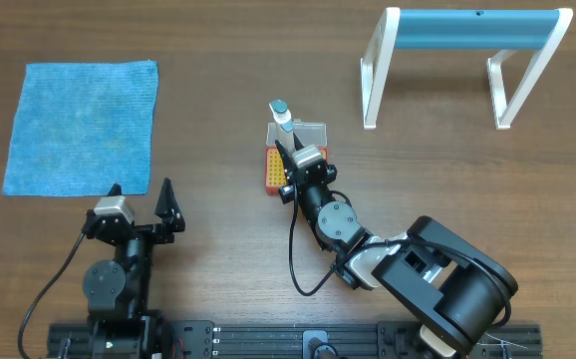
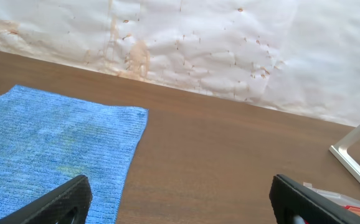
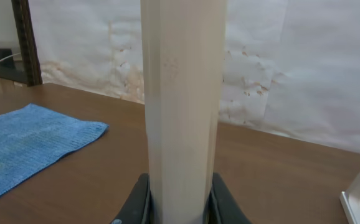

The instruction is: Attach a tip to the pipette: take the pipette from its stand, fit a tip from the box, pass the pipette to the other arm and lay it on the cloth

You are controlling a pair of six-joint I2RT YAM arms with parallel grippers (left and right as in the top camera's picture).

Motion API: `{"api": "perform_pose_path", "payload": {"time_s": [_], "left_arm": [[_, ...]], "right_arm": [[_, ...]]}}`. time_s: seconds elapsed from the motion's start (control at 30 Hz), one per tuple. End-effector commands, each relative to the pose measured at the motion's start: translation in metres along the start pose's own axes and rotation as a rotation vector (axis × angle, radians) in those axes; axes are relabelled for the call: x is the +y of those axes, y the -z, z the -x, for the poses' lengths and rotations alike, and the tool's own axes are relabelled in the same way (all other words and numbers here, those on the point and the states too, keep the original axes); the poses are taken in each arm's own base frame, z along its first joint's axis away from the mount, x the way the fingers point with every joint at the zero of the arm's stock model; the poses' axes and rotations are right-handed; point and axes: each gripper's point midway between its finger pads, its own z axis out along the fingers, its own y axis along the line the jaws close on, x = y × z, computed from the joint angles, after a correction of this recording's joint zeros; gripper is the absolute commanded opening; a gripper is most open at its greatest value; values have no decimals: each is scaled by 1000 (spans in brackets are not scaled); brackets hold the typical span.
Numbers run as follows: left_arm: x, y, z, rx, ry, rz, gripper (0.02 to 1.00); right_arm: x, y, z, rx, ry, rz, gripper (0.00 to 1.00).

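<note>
Pipette: pale body, blue-grey cap, held upright over the middle of the table, above the tip box.

Tip box: orange rack with its clear lid lying open beside it; mostly covered by the right arm.

Stand: white frame with a blue bar, far right, well apart.

Cloth: blue, flat, far left, bare; open table lies between it and the pipette.

Right gripper: fingers clamped on either side of the pipette body, which rises straight up between them.

Left gripper: fingers spread wide, holding nothing, just beside the cloth's near edge.
</note>
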Motion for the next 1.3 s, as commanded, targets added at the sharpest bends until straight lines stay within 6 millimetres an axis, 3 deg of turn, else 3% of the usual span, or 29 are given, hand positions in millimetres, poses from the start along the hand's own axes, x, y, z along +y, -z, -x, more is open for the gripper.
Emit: {"api": "perform_pose_path", "payload": {"time_s": [0.03,0.4,0.67,0.83,1.1,1.17,1.3], "left_arm": [[1,0,-2,3,2,2,925],[1,0,-2,3,2,2,923],[1,0,-2,3,2,2,921],[1,0,-2,3,2,2,923],[1,0,-2,3,2,2,921],[1,0,-2,3,2,2,923],[1,0,-2,3,2,2,923]], "right_arm": [[-2,2,7,-16,4,-14,75],[-1,3,-17,65,-18,-16,75],[-3,20,-60,198,-72,-22,77],[7,25,-72,233,-55,2,75],[4,30,-106,292,-8,-16,75],[9,31,-106,292,5,-3,75],[11,26,-63,160,92,-18,75]]}}
